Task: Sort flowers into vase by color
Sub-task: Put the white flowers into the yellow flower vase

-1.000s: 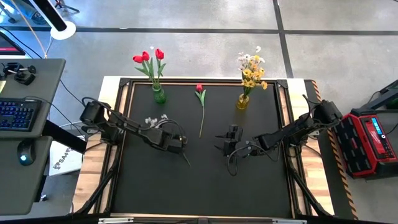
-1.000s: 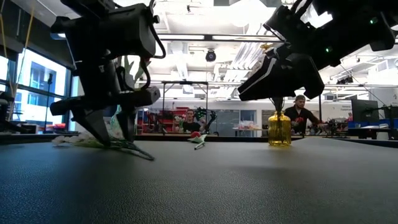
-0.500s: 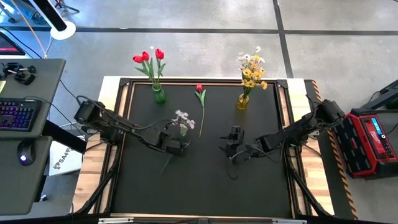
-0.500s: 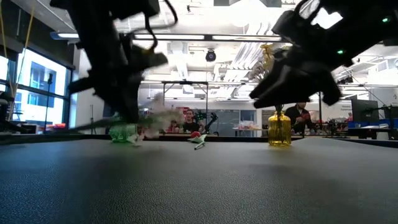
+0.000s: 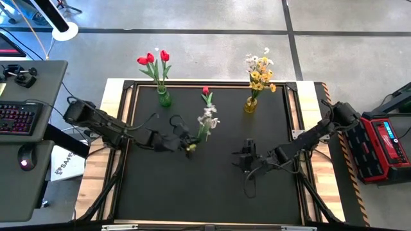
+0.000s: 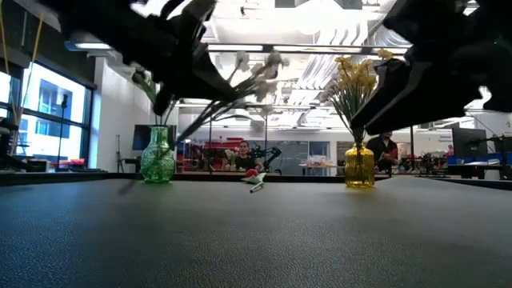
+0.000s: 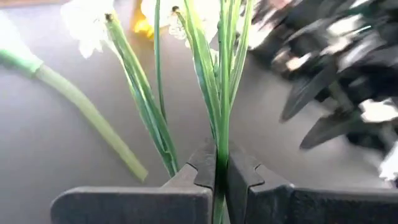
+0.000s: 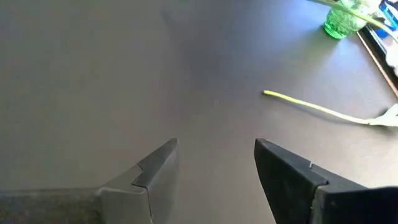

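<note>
The left gripper (image 5: 188, 147) is clenched on the green stems of a white blossom spray (image 5: 207, 119), lifted off the black mat (image 5: 192, 192) near its centre; the blossoms point toward one o'clock from the fingers. In the left wrist view the stems (image 7: 221, 93) run up between the closed fingers (image 7: 202, 168). A single red tulip (image 5: 206, 92) lies flat on the mat at twelve o'clock from the spray. The green vase (image 5: 164, 98) at eleven o'clock holds red tulips (image 5: 154, 59); the yellow vase (image 5: 250, 104) at one o'clock holds yellow and white blossoms (image 5: 259, 70). The right gripper (image 5: 244, 158) hovers at four o'clock from centre, fingers (image 8: 155, 167) spread and holding nothing.
</note>
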